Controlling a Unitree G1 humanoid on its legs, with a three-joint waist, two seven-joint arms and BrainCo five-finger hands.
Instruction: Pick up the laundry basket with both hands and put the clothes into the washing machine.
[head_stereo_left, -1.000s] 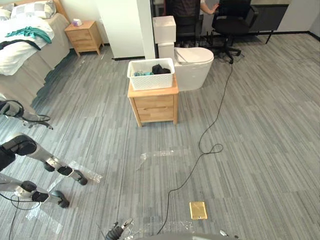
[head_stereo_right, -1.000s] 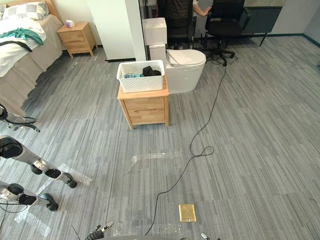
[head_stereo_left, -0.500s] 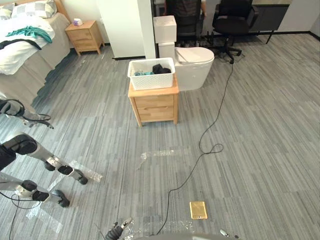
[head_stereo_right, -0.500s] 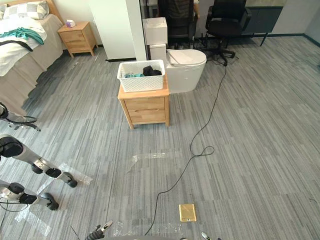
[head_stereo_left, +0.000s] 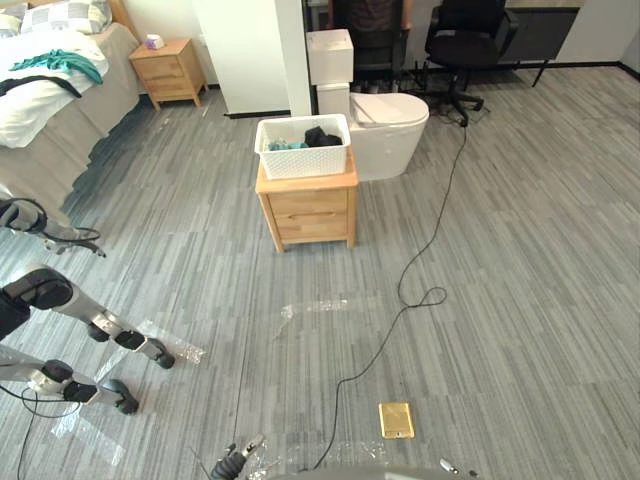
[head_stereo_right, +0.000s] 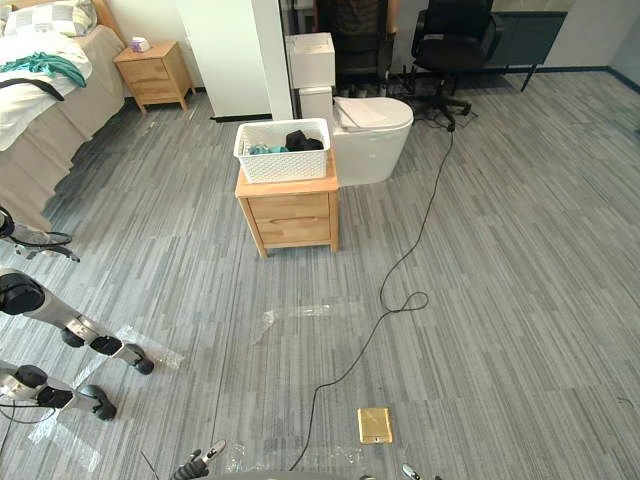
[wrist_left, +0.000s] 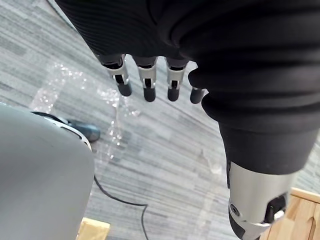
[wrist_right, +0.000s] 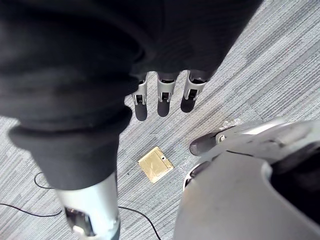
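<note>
Sitting on nightstand (head_stereo_left: 307, 208), laundry basket (head_stereo_left: 302, 158) well apart from left hand (wrist_left: 145, 82), right hand (wrist_right: 163, 96)

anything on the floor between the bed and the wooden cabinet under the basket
No: the left eye view shows bare grey plank floor between the white-sheeted bed and the light wooden cabinet carrying the white perforated laundry basket.

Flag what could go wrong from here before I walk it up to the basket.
1. The gold floor plate and crinkled clear film lie on the floor between robot and laundry basket; a foot might catch or slip.
2. The basket fills the top of the small wooden cabinet; the left hand and right hand hang open, and an uneven grasp could tip out the clothes.
</note>
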